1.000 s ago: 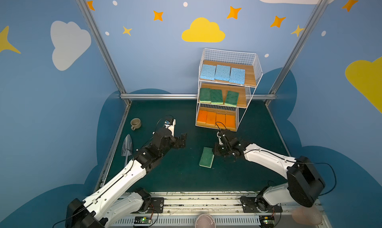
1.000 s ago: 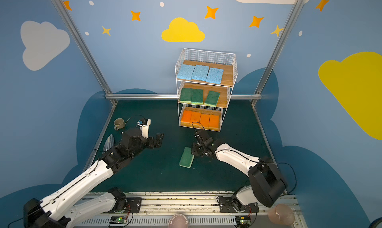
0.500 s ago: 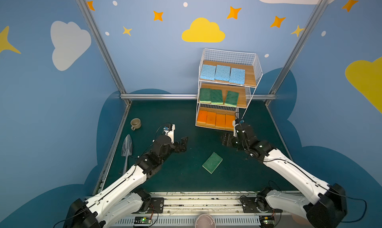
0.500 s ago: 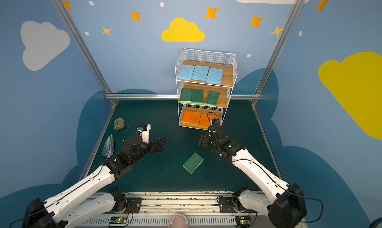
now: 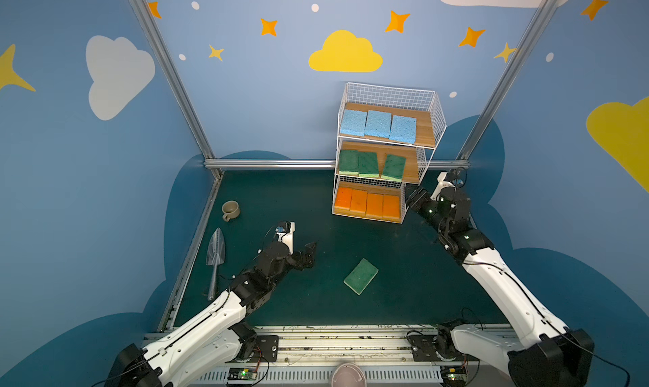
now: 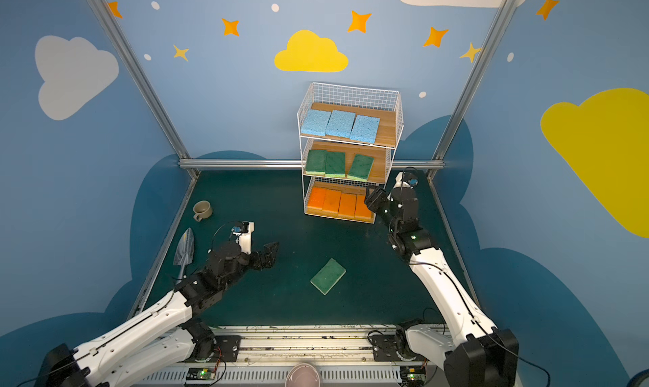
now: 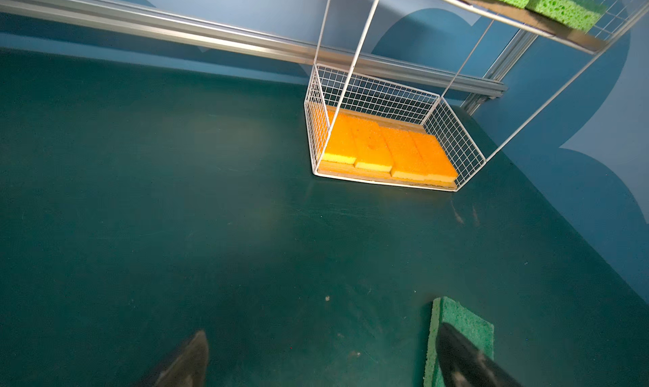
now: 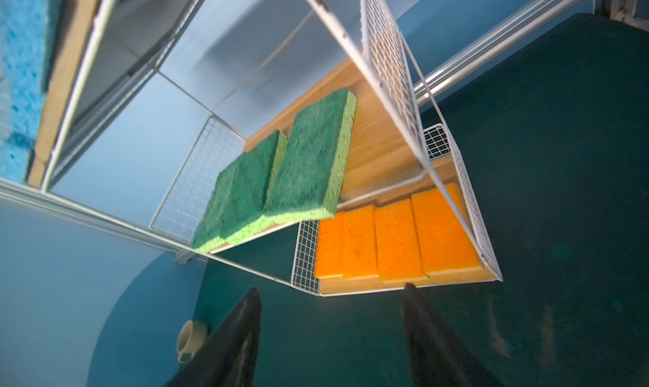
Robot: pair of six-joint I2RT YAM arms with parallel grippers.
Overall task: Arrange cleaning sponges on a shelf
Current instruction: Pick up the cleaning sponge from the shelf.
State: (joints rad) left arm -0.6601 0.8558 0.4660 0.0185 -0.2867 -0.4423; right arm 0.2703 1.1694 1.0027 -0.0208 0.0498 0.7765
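The white wire shelf stands at the back right of the table. Its top board carries three light blue sponges, the middle board three green sponges, and the bottom board several orange sponges. One more green sponge lies loose and askew on the table, in front of the shelf. My left gripper hovers open and empty to the left of it; the left wrist view shows this sponge behind one fingertip. My right gripper is open and empty beside the shelf's lower right corner.
A beige mug and a metal trowel lie near the table's left edge. Aluminium frame posts and blue walls close in the back and sides. The arm bases sit on a rail along the front edge.
My right gripper has left the loose green sponge and swung back and right to the shelf's lower corner. The sponge has turned askew on the table. My left arm drew slightly toward the front.
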